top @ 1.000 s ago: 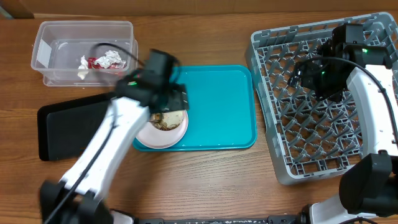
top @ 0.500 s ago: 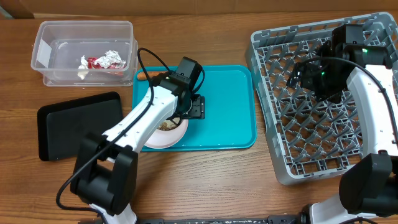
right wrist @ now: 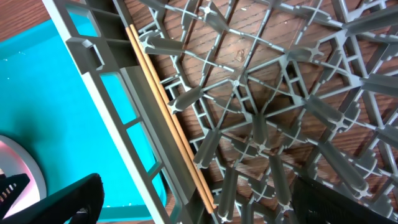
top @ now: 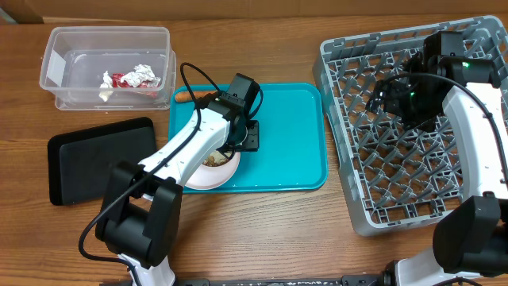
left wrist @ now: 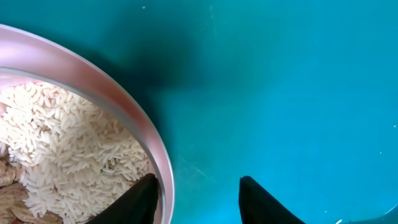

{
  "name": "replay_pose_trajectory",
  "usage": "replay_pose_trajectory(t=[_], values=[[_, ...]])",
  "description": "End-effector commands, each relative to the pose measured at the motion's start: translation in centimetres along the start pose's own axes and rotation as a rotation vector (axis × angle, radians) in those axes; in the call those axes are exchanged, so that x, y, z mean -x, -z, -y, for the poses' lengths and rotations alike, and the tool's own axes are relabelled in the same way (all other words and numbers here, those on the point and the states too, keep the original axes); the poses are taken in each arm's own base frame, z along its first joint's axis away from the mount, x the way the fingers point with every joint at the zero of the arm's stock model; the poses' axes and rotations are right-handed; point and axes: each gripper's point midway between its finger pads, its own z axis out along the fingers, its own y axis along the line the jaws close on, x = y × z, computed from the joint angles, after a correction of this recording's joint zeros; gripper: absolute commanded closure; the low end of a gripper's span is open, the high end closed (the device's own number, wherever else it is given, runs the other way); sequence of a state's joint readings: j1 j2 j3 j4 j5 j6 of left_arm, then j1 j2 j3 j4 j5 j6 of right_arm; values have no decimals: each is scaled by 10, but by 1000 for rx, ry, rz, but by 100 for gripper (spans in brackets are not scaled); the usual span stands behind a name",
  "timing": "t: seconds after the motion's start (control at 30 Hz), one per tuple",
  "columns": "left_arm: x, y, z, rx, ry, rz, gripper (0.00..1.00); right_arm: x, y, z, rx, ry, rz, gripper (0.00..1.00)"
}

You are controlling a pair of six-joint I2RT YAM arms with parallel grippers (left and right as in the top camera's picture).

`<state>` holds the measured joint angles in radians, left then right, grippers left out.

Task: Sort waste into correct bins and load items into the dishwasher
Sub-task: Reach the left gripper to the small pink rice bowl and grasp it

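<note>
Brown wood-grain table (top: pixel 262 230); on its left, clear tub (top: pixel 107 33) with red-and-white wrappers (top: pixel 135 77) and white tissue (top: pixel 105 82) inside, black tray (top: pixel 99 159) in front. In the middle, teal tray (top: pixel 286 135), orange carrot (top: pixel 184 96) at its far left corner. On the right, grey dish rack (top: pixel 413 183), two chopsticks (right wrist: pixel 168 118) along its left wall. At the teal tray's near left corner, round pale pink plate (left wrist: pixel 127 112), heaped with beige rice-like scraps (left wrist: pixel 68 149). Astride its rim, left gripper (left wrist: pixel 198 186) half spread, one finger inside, the other outside and clear of it. Above the rack, right gripper (right wrist: pixel 196 186) spread wide, holding nothing.
</note>
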<state>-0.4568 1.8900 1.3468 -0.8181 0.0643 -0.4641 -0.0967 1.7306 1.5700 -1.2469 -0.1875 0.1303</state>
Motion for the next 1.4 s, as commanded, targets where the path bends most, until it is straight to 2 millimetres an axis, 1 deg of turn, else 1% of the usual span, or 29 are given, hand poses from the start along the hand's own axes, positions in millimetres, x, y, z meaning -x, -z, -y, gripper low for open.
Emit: replay_pose_trajectory(t=[0.0,0.07,0.2,0.27,0.33,0.37,0.43,0.57,0.7,0.93,1.1,1.27,1.33,1.37], values=[[-5,-13,-3,23,-9,-32,57,1,2,-3,14,11,6,2],[-8,-19,-5,34,-8,-49,59,1,2,-3,14,11,6,1],[-13,-25,-11,59,-7,-77,72,1,2,-3,14,11,6,1],[-13,-25,-10,59,-7,-76,75,1,2,-3,14,11,6,1],[-13,-25,-11,59,-5,-76,86,1,2,-3,14,11,6,1],[-13,-25,-11,59,-5,-77,91,1,2,-3,14,11,6,1],[-13,-23,-11,62,-9,-81,96,1,2,-3,14,11,6,1],[-8,-15,-12,80,-12,-77,96,1,2,-3,14,11,6,1],[1,-1,-17,130,-15,-58,96,1,2,-3,14,11,6,1],[2,10,-19,158,-5,-65,96,1,2,-3,14,11,6,1],[4,28,-32,244,33,-61,96,1,2,-3,14,11,6,1],[10,51,-41,264,57,-47,96,1,2,-3,14,11,6,1],[12,62,-52,264,103,-35,96,1,2,-2,10,11,7,1],[13,73,-65,260,145,-28,96,1,2,0,-4,11,9,1]])
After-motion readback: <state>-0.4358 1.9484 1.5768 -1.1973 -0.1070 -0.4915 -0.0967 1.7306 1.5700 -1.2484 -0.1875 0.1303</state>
